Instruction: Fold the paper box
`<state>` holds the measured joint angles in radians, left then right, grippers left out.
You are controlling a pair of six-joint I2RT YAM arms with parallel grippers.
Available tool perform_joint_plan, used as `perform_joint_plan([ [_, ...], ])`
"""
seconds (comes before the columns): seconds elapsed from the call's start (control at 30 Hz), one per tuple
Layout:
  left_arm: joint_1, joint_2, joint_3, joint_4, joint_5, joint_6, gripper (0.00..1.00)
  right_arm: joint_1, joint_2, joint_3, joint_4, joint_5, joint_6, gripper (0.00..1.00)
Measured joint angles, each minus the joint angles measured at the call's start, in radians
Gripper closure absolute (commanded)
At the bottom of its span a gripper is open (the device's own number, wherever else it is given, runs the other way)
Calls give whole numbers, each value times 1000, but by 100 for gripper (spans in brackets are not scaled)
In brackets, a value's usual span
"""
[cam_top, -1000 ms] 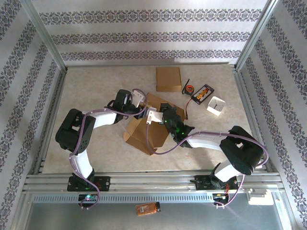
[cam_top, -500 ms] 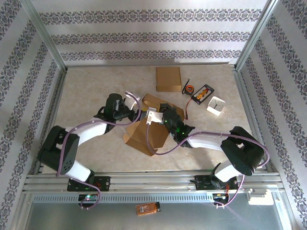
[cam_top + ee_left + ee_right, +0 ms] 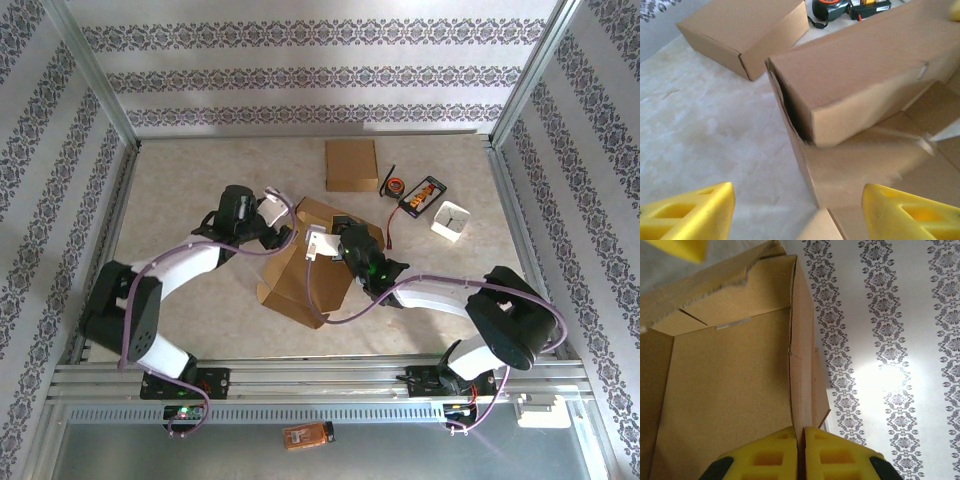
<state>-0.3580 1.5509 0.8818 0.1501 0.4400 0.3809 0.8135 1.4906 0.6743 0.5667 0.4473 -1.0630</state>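
One claw, right, pinches box wall.

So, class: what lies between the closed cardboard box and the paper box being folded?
Nothing but bare table, seen in the left wrist view: the closed cardboard box and the paper box stand apart.

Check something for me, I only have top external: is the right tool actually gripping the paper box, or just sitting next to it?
Observer: Gripping. In the right wrist view the right tool is shut on the edge of one wall of the paper box.
Operator: Left tool holding anything?
Observer: No. In the left wrist view the left tool is open with nothing clamped, and it faces a corner of the box.
Operator: Is that corner closed up?
Observer: Not fully. A dark gap shows where the upper panel meets the side wall.
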Motion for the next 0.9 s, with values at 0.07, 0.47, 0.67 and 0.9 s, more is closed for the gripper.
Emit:
perform_joint_plan([
  [0.07,0,55,41,-7,14,9,37,0,-6,0,-12,-8,5,89],
  [0.47,0,201,120,-8,135,-11,51,0,-9,13,-44,-13,11,89],
  [0.67,0,232,121,23,164,-72,56,1,-8,13,-47,-16,13,89],
  [0.9,-11,248,119,74,111,-132,74,1,5,19,-43,-11,13,89],
])
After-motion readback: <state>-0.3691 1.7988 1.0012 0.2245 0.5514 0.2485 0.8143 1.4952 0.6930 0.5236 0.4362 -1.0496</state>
